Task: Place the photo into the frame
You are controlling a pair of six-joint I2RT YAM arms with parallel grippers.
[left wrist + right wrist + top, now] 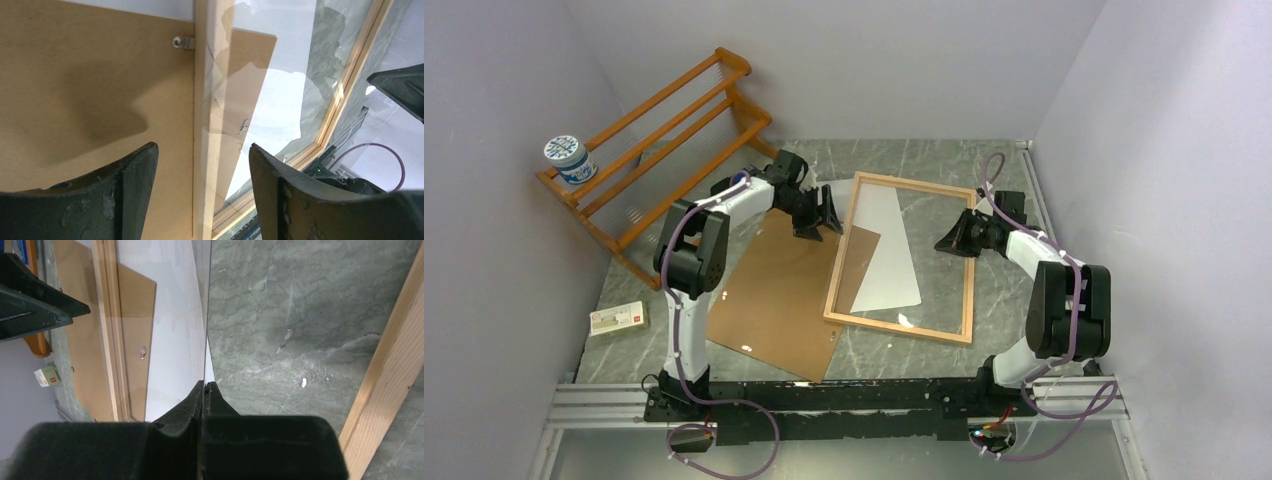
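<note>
The frame (899,328), with its thin light-wood border, lies flat mid-table. The photo (889,260) lies partly under its left border, white back up, slanted. It also shows in the right wrist view (165,315). My right gripper (944,242) is inside the frame near its right border (395,365). It is shut (205,382) on the edge of a thin clear pane (208,300) that lies over the photo. My left gripper (819,222) is open and empty. It hovers (202,146) over the frame's left border (202,100), one finger on each side.
A brown backing board (774,300) lies left of the frame, one corner under it. An orange-brown slatted rack (664,140) with a white tub (569,160) stands at the back left. A small box (619,318) lies at the left. Walls close in on both sides.
</note>
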